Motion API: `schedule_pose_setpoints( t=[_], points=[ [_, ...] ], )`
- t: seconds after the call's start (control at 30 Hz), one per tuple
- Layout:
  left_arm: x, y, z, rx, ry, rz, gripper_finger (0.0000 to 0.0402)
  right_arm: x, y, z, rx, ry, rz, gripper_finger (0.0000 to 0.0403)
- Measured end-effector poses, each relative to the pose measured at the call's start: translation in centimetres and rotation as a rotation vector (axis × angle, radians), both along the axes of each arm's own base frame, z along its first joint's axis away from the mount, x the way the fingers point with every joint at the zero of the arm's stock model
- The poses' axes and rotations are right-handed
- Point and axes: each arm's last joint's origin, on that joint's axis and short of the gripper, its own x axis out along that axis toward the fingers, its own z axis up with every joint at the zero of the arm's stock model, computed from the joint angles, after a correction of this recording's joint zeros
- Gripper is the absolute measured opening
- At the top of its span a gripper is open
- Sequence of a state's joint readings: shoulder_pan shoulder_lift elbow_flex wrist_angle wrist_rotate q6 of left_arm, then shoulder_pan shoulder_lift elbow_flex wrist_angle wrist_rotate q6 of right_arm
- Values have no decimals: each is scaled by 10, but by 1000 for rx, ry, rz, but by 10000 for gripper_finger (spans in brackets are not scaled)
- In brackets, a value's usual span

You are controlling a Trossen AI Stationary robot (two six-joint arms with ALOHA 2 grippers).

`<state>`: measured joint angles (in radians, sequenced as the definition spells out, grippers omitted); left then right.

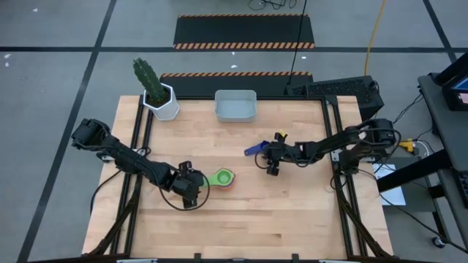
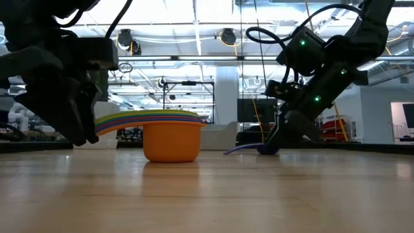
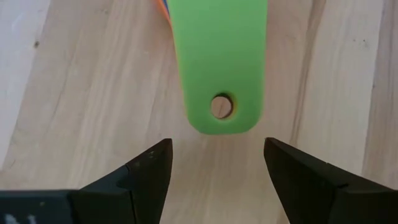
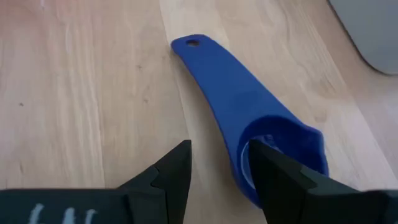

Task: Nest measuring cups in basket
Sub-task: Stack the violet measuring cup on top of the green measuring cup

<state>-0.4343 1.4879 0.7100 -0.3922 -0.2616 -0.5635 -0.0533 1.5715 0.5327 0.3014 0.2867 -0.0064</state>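
- A pale wooden table (image 1: 241, 219) fills the overhead view, with two dark robot arms reaching in from 9 and 3 o'clock.
- The small pale grey-blue rectangular plastic basket (image 1: 235, 105) sits at the 12 o'clock edge, nothing in it. A cactus in a white hexagonal pot (image 1: 159, 95) stands just beside it, toward 10 o'clock.
- Near the table's centre sits a nested stack of round plastic measuring cups (image 1: 224, 177), green on top and orange at the bottom, with handles pointing to 9 o'clock.
- The left gripper (image 3: 214, 165) hovers at the tip of the green handle (image 3: 221, 62). Its jaws are open, wider than the handle, and hold nothing.
- A dark blue plastic measuring cup (image 4: 261, 134) lies on the table toward 2 o'clock of the stack, well apart from the basket.
- The right gripper (image 4: 219, 163) is at this cup, jaws partly open, one finger (image 4: 283, 180) over the bowl rim. Whether it grips the rim is unclear.
- Risk: the stack's thin, layered handles could fan apart or slip if only the green one is pinched, leaving the lower cups behind.
- Risk: a shallow hold on the blue rim could let that cup tip or drop.
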Motion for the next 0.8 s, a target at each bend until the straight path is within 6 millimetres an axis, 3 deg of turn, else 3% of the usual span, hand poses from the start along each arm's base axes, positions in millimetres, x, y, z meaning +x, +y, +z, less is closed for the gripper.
schedule_pose_setpoints(
  t=[0.23,0.37,0.6,0.8],
  points=[
    [0,0,0,1,0,0,257,1,0,-2,-11,-1,13,146],
    [0,0,0,1,0,0,257,1,0,-2,-13,2,19,112],
    [0,0,0,1,0,0,257,2,1,-1,11,-4,45,15],
    [0,0,0,4,2,-3,257,7,2,7,60,-37,21,13]
  ],
)
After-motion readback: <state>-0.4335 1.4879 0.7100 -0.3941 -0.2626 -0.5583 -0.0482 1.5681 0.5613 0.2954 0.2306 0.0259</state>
